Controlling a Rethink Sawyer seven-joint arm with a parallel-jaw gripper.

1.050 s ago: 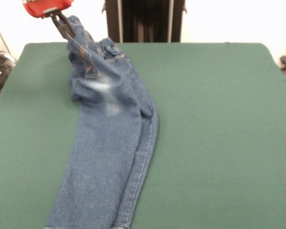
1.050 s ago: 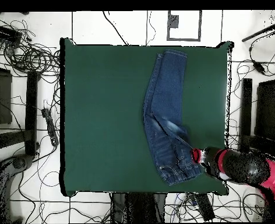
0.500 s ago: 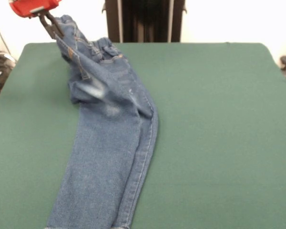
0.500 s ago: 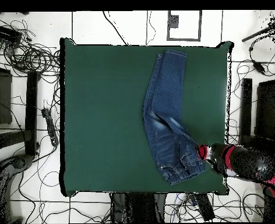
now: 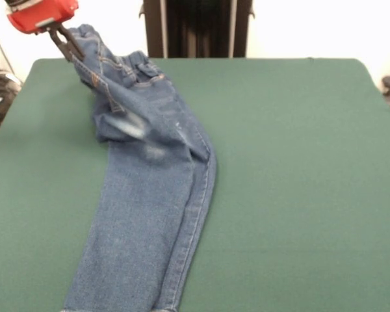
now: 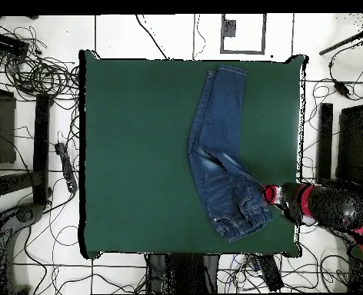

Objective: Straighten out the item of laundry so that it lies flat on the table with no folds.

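The item of laundry (image 5: 153, 195) is a small pair of blue denim jeans lying lengthwise on the dark green table (image 5: 299, 182), the two legs stacked one on the other and reaching the near edge. Its waistband end is lifted and stretched toward the far left corner. My gripper (image 5: 68, 47) is shut on that raised waist corner, under its red head. From above, the jeans (image 6: 219, 146) run up the table's right half, and the gripper (image 6: 268, 193) holds the waist corner near the table's (image 6: 138, 154) right edge.
Cables (image 6: 38, 77) and dark equipment lie on the floor left of the table. A dark stand (image 5: 198, 29) rises behind the far edge. Wide bare green surface lies to the right of the jeans in the front view.
The gripper has drawn the waist corner further outward toward the table's side edge, stretching the upper part of the jeans. The legs have stayed in place.
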